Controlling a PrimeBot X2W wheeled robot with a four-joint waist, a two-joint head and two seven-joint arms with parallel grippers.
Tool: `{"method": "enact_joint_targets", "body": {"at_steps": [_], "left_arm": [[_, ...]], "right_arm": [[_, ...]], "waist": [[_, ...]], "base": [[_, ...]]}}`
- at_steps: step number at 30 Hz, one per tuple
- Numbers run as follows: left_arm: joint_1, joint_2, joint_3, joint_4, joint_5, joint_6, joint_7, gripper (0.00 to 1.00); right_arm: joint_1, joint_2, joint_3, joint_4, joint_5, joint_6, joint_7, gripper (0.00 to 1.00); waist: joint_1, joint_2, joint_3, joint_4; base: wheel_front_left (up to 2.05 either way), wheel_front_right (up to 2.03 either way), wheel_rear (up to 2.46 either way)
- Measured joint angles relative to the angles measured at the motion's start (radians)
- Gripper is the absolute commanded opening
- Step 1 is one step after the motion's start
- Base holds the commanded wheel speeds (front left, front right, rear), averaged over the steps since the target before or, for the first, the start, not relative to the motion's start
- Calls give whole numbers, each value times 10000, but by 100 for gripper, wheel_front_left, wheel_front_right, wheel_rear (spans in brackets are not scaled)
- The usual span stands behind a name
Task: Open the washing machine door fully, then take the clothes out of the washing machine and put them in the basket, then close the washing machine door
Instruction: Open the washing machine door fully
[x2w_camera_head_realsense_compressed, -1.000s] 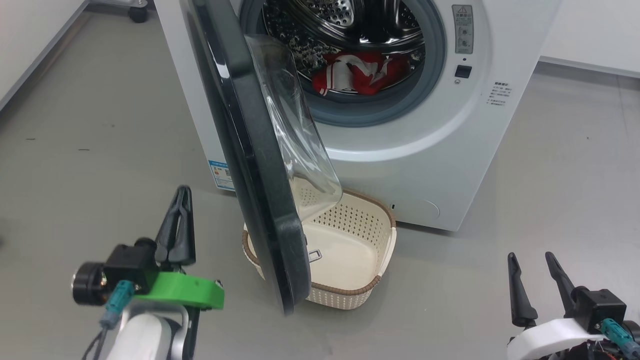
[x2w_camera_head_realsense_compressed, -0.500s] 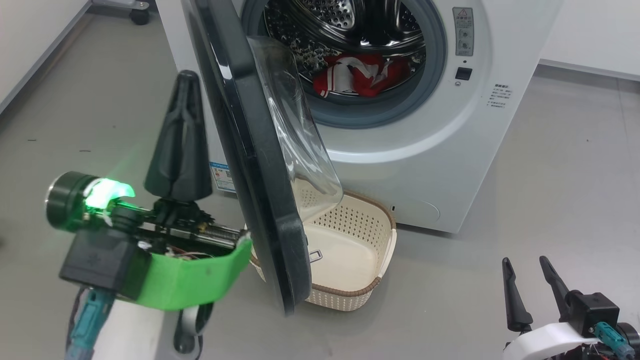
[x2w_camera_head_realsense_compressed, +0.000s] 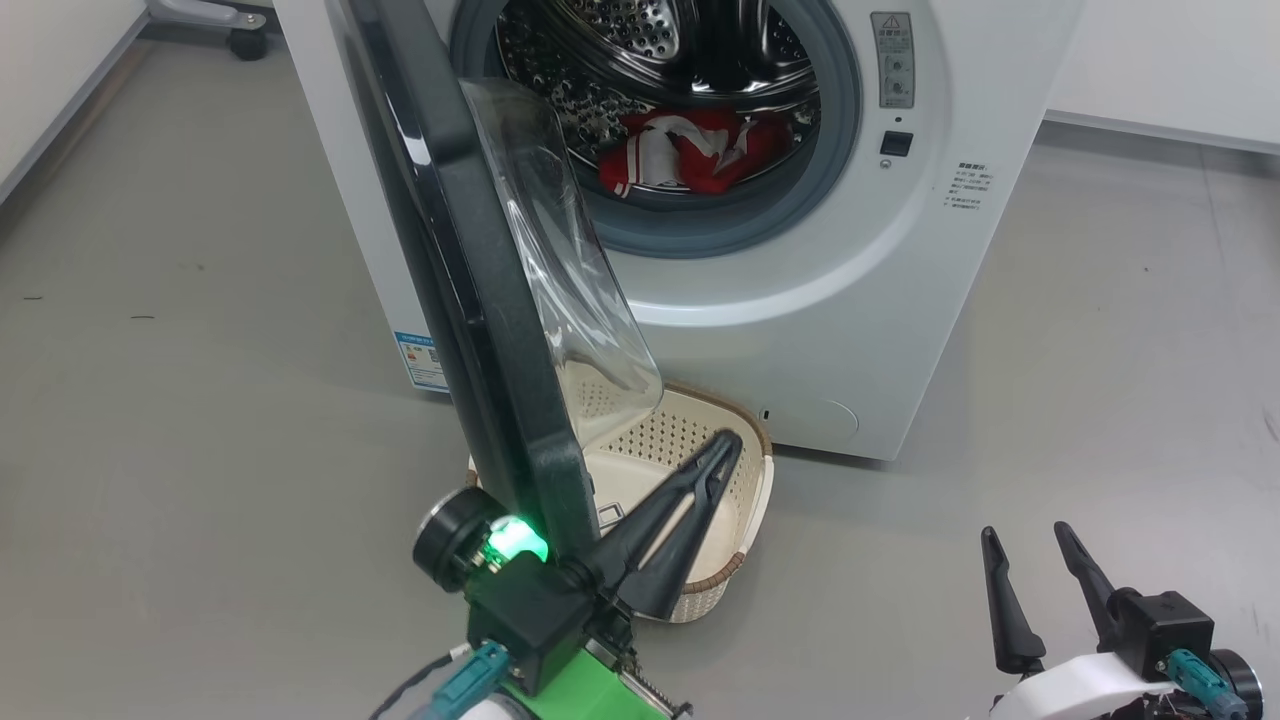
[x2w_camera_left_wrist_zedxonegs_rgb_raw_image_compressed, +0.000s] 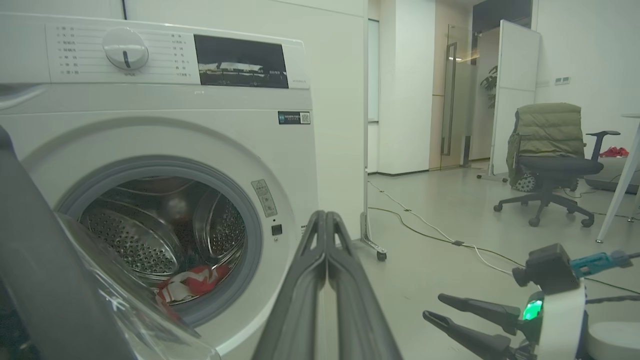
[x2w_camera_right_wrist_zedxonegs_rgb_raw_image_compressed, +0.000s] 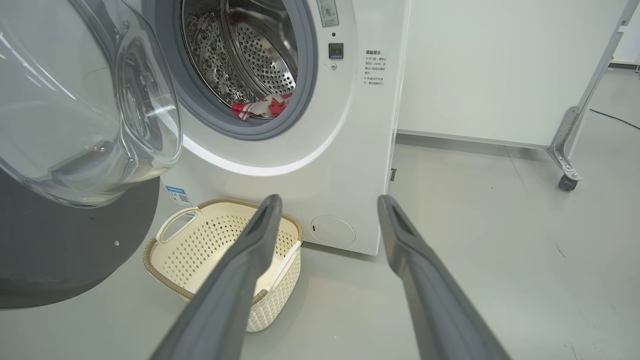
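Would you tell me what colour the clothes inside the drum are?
The clothes are red with white trim, clearest in the head view.

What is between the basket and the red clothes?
In the right wrist view, the washing machine's white front and grey rubber seal lie between the basket and the clothes in the drum.

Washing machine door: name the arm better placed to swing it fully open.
Probably left. The left gripper, shut, sits close beside the washing machine door, on its glass side near the lower edge. The right gripper, open, rests well apart, low on the right.
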Motion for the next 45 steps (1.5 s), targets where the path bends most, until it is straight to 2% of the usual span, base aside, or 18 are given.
{"method": "enact_joint_targets", "body": {"at_steps": [8,13,26,45], "left_arm": [[568,25,-270,1350,-33,63,1009,0],[593,27,-171,1705,-33,213,1195,0],[594,25,439,2355,-25,815,1197,0],[632,-2,667,2558,-50,1131,966,0]], "right_arm": [[-3,6,-71,44,-50,58,0,100],[-4,15,-128,58,-71,100,0,100],[-11,98,-326,100,-102,192,0,100],[-18,211,-700,142,-180,297,0,100]], "waist": [[0,0,140,-115],[0,0,186,-142],[0,0,273,-106],[0,0,408,215]], "base": [[0,0,0],[0,0,0],[0,0,0],[0,0,0]]}}
